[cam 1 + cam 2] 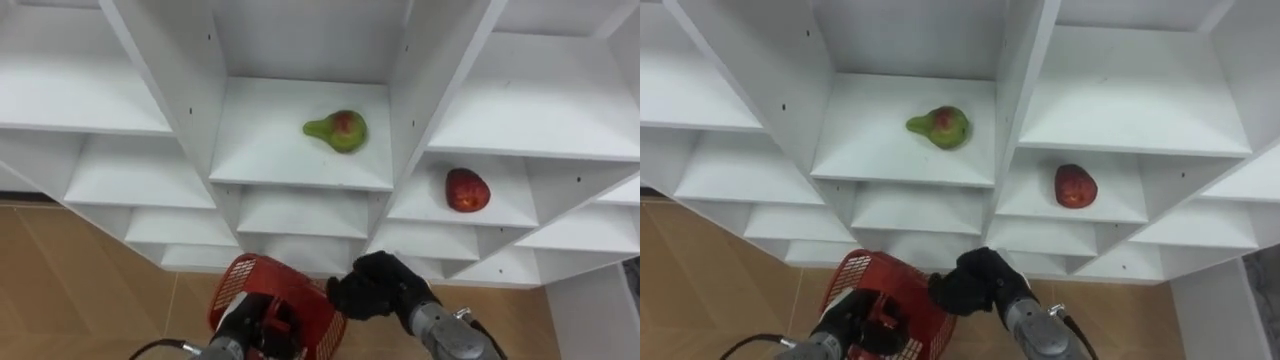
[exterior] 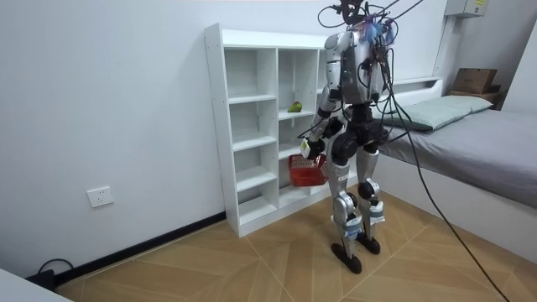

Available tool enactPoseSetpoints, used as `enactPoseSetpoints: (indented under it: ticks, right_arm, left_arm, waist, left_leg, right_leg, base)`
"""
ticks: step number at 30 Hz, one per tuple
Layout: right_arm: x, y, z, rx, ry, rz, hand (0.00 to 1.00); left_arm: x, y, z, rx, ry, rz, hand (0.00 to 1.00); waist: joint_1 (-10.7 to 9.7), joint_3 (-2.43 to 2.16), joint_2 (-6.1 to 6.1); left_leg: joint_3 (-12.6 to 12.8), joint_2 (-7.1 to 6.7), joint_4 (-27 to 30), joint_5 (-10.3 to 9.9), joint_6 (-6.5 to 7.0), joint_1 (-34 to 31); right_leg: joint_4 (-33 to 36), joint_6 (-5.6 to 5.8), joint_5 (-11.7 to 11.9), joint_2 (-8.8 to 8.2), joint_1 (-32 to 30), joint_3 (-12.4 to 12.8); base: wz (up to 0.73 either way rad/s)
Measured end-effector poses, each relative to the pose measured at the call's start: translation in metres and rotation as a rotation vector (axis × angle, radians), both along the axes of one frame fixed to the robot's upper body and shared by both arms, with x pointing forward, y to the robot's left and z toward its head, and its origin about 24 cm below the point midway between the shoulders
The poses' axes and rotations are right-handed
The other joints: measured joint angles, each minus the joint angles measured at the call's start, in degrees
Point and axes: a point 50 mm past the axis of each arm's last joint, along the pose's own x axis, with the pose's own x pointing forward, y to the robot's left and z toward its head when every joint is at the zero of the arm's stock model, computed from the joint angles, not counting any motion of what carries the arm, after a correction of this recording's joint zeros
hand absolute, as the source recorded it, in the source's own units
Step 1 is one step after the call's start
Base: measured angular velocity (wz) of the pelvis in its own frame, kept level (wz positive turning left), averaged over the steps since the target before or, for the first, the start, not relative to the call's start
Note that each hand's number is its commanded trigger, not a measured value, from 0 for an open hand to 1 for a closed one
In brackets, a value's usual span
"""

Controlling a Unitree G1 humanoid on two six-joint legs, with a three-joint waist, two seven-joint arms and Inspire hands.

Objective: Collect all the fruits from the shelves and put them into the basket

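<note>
Lying on a closet (image 1: 170, 60) shelf, the green pear (image 1: 337, 130) sits up-left of the red apple (image 1: 466, 190) in the next column. Below, the left hand (image 1: 240, 322) grips a red basket (image 1: 245, 285); the right hand (image 1: 372, 287) beside it is curled and empty.

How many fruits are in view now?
2. A green pear lies on a middle-column shelf; a red apple lies one shelf lower, in the column to its right. More may be hidden inside the red basket.

On the white shelf (image 1: 270, 155) I see a green pear (image 1: 338, 130) on a middle board and a red apple (image 1: 466, 190) one board lower, to the right.
</note>
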Motion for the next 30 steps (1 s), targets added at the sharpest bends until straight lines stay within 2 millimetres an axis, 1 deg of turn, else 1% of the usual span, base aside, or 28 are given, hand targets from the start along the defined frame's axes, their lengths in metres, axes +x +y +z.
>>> enactPoseSetpoints:
  ticks: [1,2,3,4,5,6,7,8,9,10,11,12,16,18,22,23,24,26,30]
  right_arm:
    - [0.000,0.001,0.000,0.004,0.001,-0.015,1.00]
    - [-0.002,0.004,-0.002,0.012,0.016,-0.030,1.00]
    - [-0.002,0.003,-0.004,0.016,0.027,-0.052,1.00]
    - [-0.002,0.002,-0.004,0.019,0.030,-0.067,1.00]
    - [-0.002,0.001,-0.005,0.034,0.038,-0.085,1.00]
    - [-0.001,0.001,-0.004,0.038,0.039,-0.085,1.00]
    - [0.000,0.000,-0.004,0.047,0.038,-0.096,1.00]
    - [0.002,0.003,-0.002,0.063,0.034,-0.104,1.00]
    - [0.004,0.005,-0.001,0.073,0.026,-0.103,1.00]
    - [0.005,0.006,0.000,0.074,0.022,-0.100,1.00]
    - [0.007,0.006,0.001,0.072,0.016,-0.097,1.00]
    - [0.007,0.006,0.001,0.072,0.015,-0.096,1.00]
    - [0.006,0.005,0.000,0.070,0.023,-0.088,1.00]
    - [0.005,0.004,-0.002,0.069,0.032,-0.088,1.00]
    - [0.002,0.003,-0.006,0.085,0.062,-0.102,1.00]
    - [0.002,0.003,-0.006,0.086,0.062,-0.101,1.00]
    - [0.002,0.002,-0.006,0.087,0.061,-0.100,1.00]
    - [0.002,0.002,-0.007,0.089,0.064,-0.096,1.00]
    - [0.000,0.002,-0.008,0.090,0.074,-0.090,1.00]
  left_arm:
    - [0.000,0.000,0.000,-0.001,0.004,0.002,1.00]
    - [-0.001,0.000,-0.001,-0.010,0.009,0.005,1.00]
    - [0.003,-0.002,0.001,-0.016,0.001,-0.001,1.00]
    - [0.006,-0.003,0.002,-0.017,-0.006,-0.011,1.00]
    - [0.012,-0.006,0.005,-0.018,-0.022,-0.028,1.00]
    - [0.012,-0.006,0.005,-0.017,-0.024,-0.033,1.00]
    - [0.011,-0.009,0.005,-0.021,-0.020,-0.044,1.00]
    - [0.009,-0.009,0.003,-0.018,-0.010,-0.050,1.00]
    - [0.008,-0.008,0.002,-0.016,-0.002,-0.047,1.00]
    - [0.008,-0.008,0.002,-0.017,-0.001,-0.045,1.00]
    - [0.008,-0.009,0.002,-0.023,-0.001,-0.040,1.00]
    - [0.009,-0.011,0.002,-0.031,-0.003,-0.038,1.00]
    - [0.009,-0.016,0.003,-0.053,-0.001,-0.044,1.00]
    - [0.009,-0.019,0.003,-0.061,-0.001,-0.046,1.00]
    - [0.009,-0.021,0.003,-0.066,-0.001,-0.048,1.00]
    - [0.009,-0.021,0.003,-0.065,-0.001,-0.048,1.00]
    - [0.009,-0.021,0.003,-0.066,-0.002,-0.049,1.00]
    - [0.008,-0.022,0.003,-0.068,0.000,-0.051,1.00]
    - [0.008,-0.022,0.003,-0.069,0.000,-0.052,1.00]
  waist:
    - [-0.29,0.11,0.51]
    - [-0.90,0.27,0.36]
    - [-1.94,0.34,0.24]
    - [-2.26,0.46,0.05]
    - [-2.02,0.28,-1.02]
    - [-1.77,0.21,-1.19]
    - [-1.09,0.19,-1.43]
    - [-0.04,0.20,-1.37]
    - [0.39,0.18,-1.26]
    - [0.36,0.16,-1.05]
    - [0.31,0.23,-0.51]
    - [0.28,0.18,-0.31]
    - [0.37,0.19,-0.28]
    - [0.35,0.21,-0.18]
    - [0.39,0.23,0.11]
    - [0.47,0.13,0.28]
    - [0.44,-0.06,0.54]
    - [0.43,-0.15,0.90]
    - [0.43,-0.17,0.92]
  left_leg:
    - [0.04,0.28,0.19,0.05,-0.53,-0.07]
    - [2.78,0.32,1.19,-0.26,-3.12,-0.94]
    - [6.23,1.60,-0.55,0.98,-4.53,-2.59]
    - [7.43,2.35,-2.13,2.33,-3.97,-3.89]
    - [10.31,2.49,-2.28,4.84,-2.72,-4.08]
    - [11.14,2.48,-2.59,5.15,-2.63,-3.84]
    - [11.07,2.33,-2.60,5.15,-2.63,-3.31]
    - [10.61,2.20,-2.60,5.15,-2.63,-2.69]
    - [10.54,1.97,-2.61,5.13,-2.66,-2.38]
    - [10.56,1.87,-2.64,5.12,-2.66,-2.39]
    - [10.58,1.75,-2.69,5.12,-2.66,-2.39]
    - [10.67,1.68,-2.69,5.12,-2.66,-2.36]
    - [10.76,1.60,-2.67,5.11,-2.65,-2.33]
    - [10.72,1.54,-2.67,5.07,-2.59,-2.32]
    - [10.67,1.57,-2.32,4.90,-2.37,-2.31]
    - [10.70,1.56,-2.05,4.90,-2.35,-2.45]
    - [10.76,1.52,-1.88,4.92,-2.33,-2.75]
    - [10.88,1.51,-1.69,4.97,-2.26,-2.93]
    - [11.12,1.49,-1.67,5.00,-2.24,-3.02]
  right_leg:
    - [0.10,-0.27,0.69,-0.01,0.35,-0.57]
    - [0.14,-0.47,0.85,-0.54,1.27,0.65]
    - [0.26,-0.42,0.81,-0.87,1.56,3.66]
    - [0.46,-0.02,0.57,-1.03,1.46,4.82]
    - [0.83,0.86,0.01,-1.58,1.19,5.73]
    - [0.92,0.99,-0.03,-1.59,1.17,5.48]
    - [0.98,1.56,-0.40,-1.73,1.11,4.96]
    - [0.76,1.59,-0.42,-1.81,1.44,4.07]
    - [0.60,1.51,-0.37,-1.98,1.83,3.17]
    - [0.57,1.50,-0.39,-2.06,2.22,2.54]
    - [0.54,1.47,-0.41,-2.16,2.34,2.32]
    - [0.57,1.45,-0.46,-2.20,2.37,2.33]
    - [0.68,1.41,-0.53,-2.24,2.32,2.30]
    - [0.71,1.41,-0.54,-1.98,2.31,2.18]
    - [1.66,1.39,-0.53,-2.04,2.04,1.28]
    - [1.89,1.39,-0.53,-2.11,1.88,0.97]
    - [2.10,1.37,-0.51,-2.17,1.49,0.96]
    - [2.69,1.37,-0.52,-2.26,1.07,0.93]
    - [2.69,1.37,-0.52,-2.31,0.88,0.95]
  base:
    - [-0.03]
    - [0.35]
    - [0.53]
    - [0.71]
    - [0.49]
    - [0.29]
    - [-0.07]
    - [-0.24]
    - [-0.27]
    - [-0.14]
    - [0.00]
    - [0.00]
    - [0.00]
    - [-0.02]
    - [-0.01]
    - [-0.06]
    - [-0.05]
    - [-0.05]
    - [-0.02]
